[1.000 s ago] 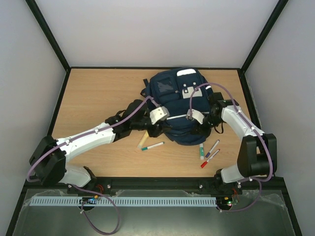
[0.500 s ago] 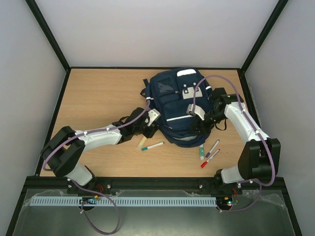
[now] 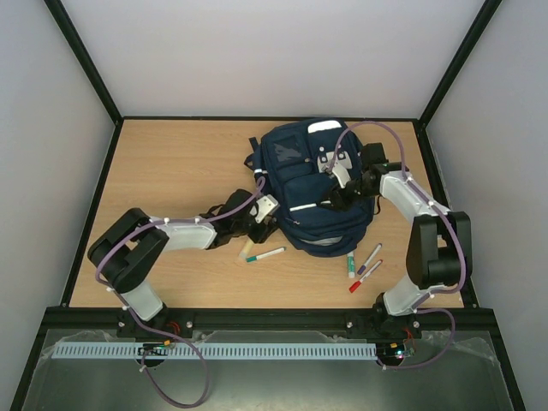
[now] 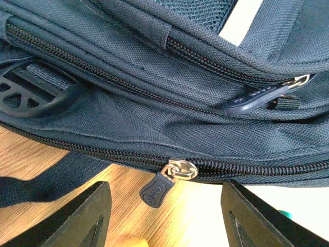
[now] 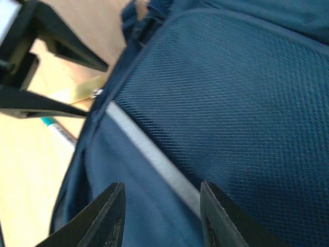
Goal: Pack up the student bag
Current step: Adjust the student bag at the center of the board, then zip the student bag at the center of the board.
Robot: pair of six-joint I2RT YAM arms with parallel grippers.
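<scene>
Both arms fwd, L gripper [image 4: 164,216] & R gripper [image 5: 160,211] w/ jaws apart.

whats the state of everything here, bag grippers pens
student bag, lying on table, zipped shut where visible
left gripper, open, at the bag's lower zip pull
right gripper, open, over the bag's front
green marker, loose on table
three markers, loose on table

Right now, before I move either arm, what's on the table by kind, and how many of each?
student bag: 1
markers: 4 (teal-capped marker, green-capped marker, purple marker, red marker)
yellow stick-shaped item, partly hidden by the left arm: 1
Total: 6
</scene>
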